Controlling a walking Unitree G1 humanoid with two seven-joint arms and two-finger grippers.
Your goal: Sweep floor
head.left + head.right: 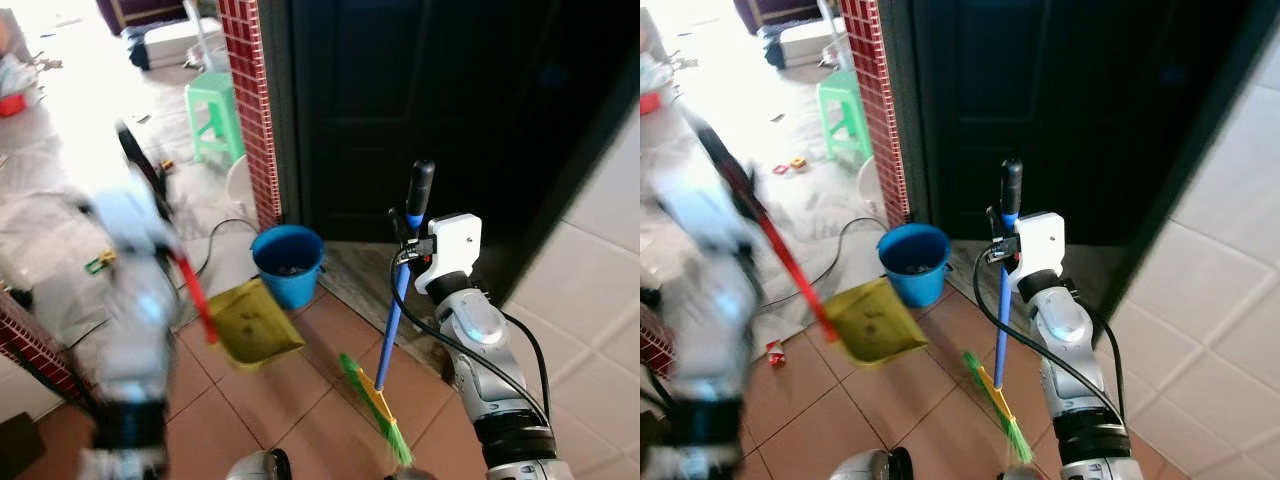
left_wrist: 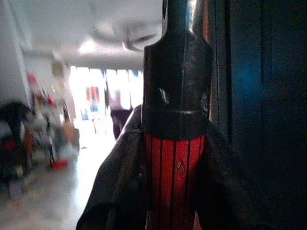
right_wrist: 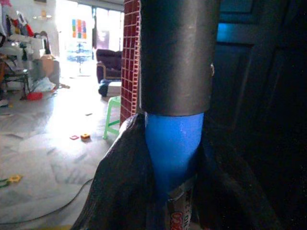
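Observation:
My right gripper (image 1: 408, 242) is shut on the blue handle of a broom (image 1: 398, 310), just below its black top grip. The broom hangs upright, its green and yellow bristles (image 1: 378, 405) near the brown tiled floor. In the right wrist view the blue handle (image 3: 173, 148) sits tight between the black fingers (image 3: 115, 182). My left arm, blurred, holds a yellow dustpan (image 1: 250, 322) by its red handle (image 1: 195, 295). The left gripper (image 2: 175, 191) is shut on that red ribbed handle (image 2: 173, 177), under its black cap. The pan hangs above the floor next to a blue bucket (image 1: 288, 262).
A red-tiled pillar (image 1: 255, 110) stands beside a dark door (image 1: 420, 100). A green stool (image 1: 215, 112) stands beyond the pillar on the bright marble floor. A black cable (image 1: 215, 240) runs across the floor near the bucket. White wall tiles (image 1: 600, 280) stand at the right.

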